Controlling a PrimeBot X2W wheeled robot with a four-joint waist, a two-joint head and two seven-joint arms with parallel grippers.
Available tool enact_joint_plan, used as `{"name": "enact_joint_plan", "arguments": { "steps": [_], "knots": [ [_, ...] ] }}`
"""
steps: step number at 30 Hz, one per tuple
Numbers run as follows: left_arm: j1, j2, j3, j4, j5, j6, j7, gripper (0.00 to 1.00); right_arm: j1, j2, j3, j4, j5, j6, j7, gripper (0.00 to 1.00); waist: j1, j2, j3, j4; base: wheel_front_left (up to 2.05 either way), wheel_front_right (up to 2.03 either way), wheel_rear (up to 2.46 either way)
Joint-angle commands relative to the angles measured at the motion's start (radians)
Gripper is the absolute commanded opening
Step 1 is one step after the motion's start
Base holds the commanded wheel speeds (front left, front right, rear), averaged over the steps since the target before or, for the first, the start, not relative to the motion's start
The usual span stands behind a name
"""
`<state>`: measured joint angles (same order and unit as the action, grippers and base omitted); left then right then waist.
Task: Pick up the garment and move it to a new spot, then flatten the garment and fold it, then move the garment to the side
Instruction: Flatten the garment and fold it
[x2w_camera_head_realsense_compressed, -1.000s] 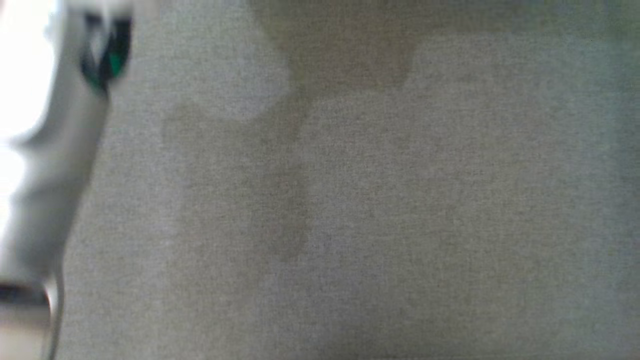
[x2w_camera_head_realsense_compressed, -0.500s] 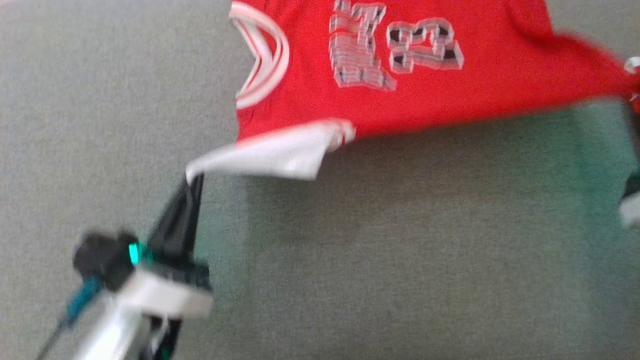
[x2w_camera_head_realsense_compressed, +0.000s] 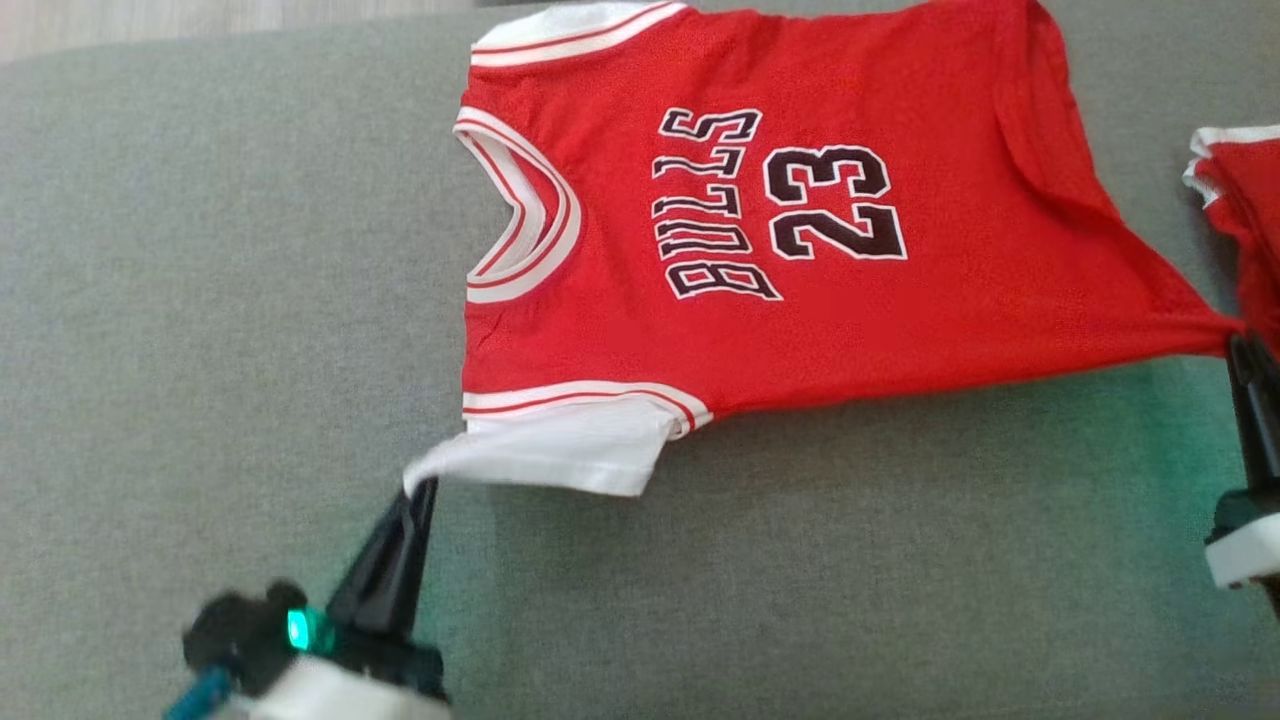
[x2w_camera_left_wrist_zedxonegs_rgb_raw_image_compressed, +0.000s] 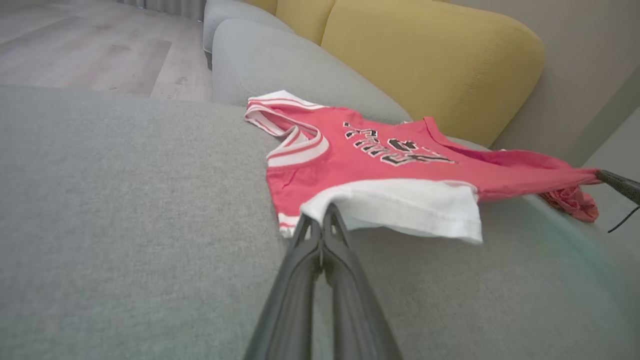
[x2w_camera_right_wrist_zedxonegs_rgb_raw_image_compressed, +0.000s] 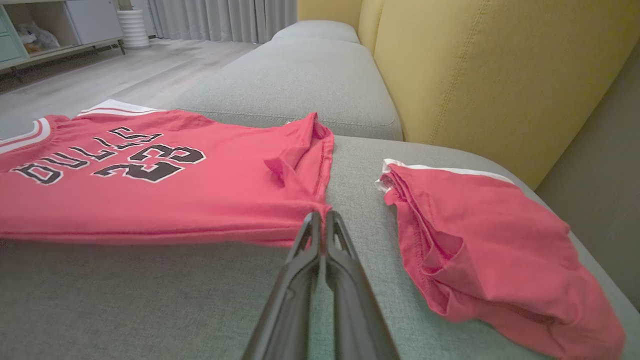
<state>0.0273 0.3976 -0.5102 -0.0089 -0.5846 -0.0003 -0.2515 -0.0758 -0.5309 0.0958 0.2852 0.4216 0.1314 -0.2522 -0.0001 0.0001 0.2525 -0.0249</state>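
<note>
Red basketball jersey (x2w_camera_head_realsense_compressed: 800, 330) lies spread face up on a grey fabric sofa cushion (x2w_camera_head_realsense_compressed: 200, 300), its white-and-red trimmed V-neck toward the robot's left and its hem toward the right. Black letters outlined in white across the chest read "BULLS", with the number "23" beside them; from the head camera the writing runs sideways.

At the near-left corner, the left gripper (x2w_camera_head_realsense_compressed: 420, 485) has its two dark fingers clamped together on the tip of a white sleeve panel that sticks out below the red-striped armhole band. At the far right, the right gripper (x2w_camera_head_realsense_compressed: 1240, 345) is pinched tight on the corner of the red hem, and the cloth draws to a point there. Between the two grips the near edge of the jersey looks pulled taut and may be raised a little off the cushion, though that is hard to judge.

Just beyond the hem lies a second garment (x2w_camera_right_wrist_zedxonegs_rgb_raw_image_compressed: 480, 225), red with white trim, loosely crumpled. Mustard-yellow back cushions (x2w_camera_left_wrist_zedxonegs_rgb_raw_image_compressed: 440, 55) stand behind the seat, and pale wood floor (x2w_camera_left_wrist_zedxonegs_rgb_raw_image_compressed: 75, 50) shows past its end.
</note>
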Motion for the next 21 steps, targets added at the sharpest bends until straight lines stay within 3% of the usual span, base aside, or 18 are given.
{"name": "enact_joint_plan", "arguments": {
  "steps": [1,11,21],
  "knots": [
    [-0.076,0.013,0.046,-0.028,-0.006,-0.003,0.0,0.0,-0.027,-0.025,0.002,-0.013,0.005,-0.001,-0.009,0.0,0.0001,-0.0001,0.013,0.001,0.0,0.0,0.0],
    [-0.463,-0.015,0.044,0.103,0.031,-0.072,0.051,0.0,-0.247,-0.03,0.051,0.085,0.039,-0.001,-0.002,0.0,0.0001,-0.0001,0.13,0.007,0.0,0.0,0.0],
    [-0.778,-0.064,0.014,0.304,0.077,-0.11,0.032,0.0,-0.457,-0.03,0.131,0.213,0.085,-0.001,-0.004,0.0,0.0001,-0.0001,0.218,0.01,0.0,0.0,0.0]
  ]
}}
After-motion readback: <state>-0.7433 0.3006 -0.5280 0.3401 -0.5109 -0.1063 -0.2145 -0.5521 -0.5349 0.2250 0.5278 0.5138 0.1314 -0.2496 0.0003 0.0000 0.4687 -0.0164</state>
